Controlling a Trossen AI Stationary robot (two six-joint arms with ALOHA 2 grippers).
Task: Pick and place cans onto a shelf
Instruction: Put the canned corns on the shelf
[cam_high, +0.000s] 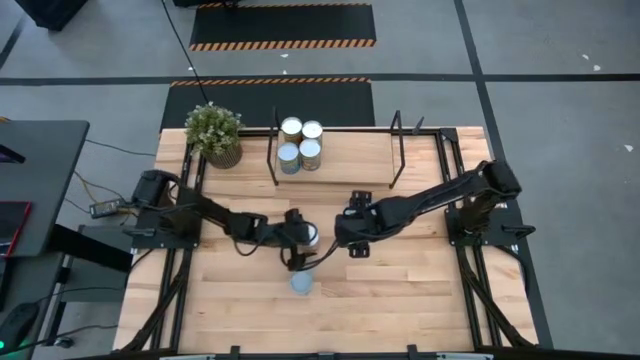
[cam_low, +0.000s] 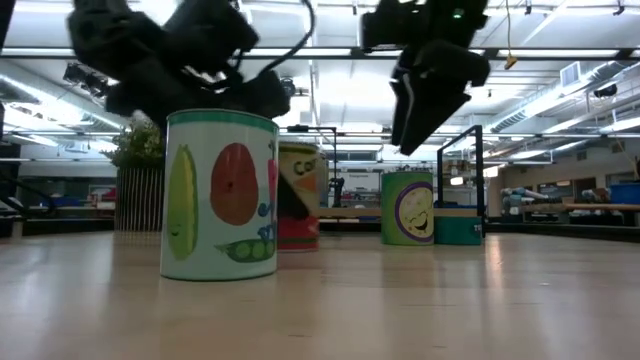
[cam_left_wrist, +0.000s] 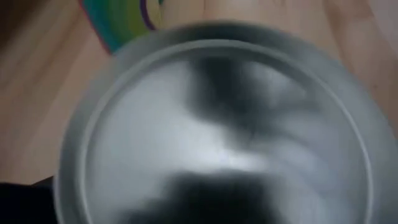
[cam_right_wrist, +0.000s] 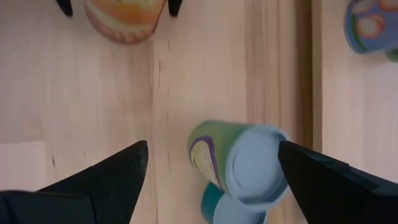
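Note:
My left gripper (cam_high: 298, 240) is low over an orange-red can (cam_high: 313, 237) standing on its base mid-table. The can's silver top (cam_left_wrist: 224, 130) fills the left wrist view. In the right wrist view the left gripper's fingertips (cam_right_wrist: 62, 6) stand on either side of this can (cam_right_wrist: 124, 22), with a gap showing. My right gripper (cam_right_wrist: 211, 149) is open and empty, above a green-and-purple can (cam_right_wrist: 239, 165) and a teal can (cam_right_wrist: 227, 208) beside it. Several cans (cam_high: 300, 142) stand at the left end of the shelf (cam_high: 350, 155).
A can with vegetables on its label (cam_low: 220, 195) stands alone near the table's front (cam_high: 302, 284). A potted plant (cam_high: 215, 133) stands at the far left corner. The shelf's black uprights (cam_high: 397, 150) rise at the back. Another can (cam_right_wrist: 373, 25) shows off to one side of my right gripper.

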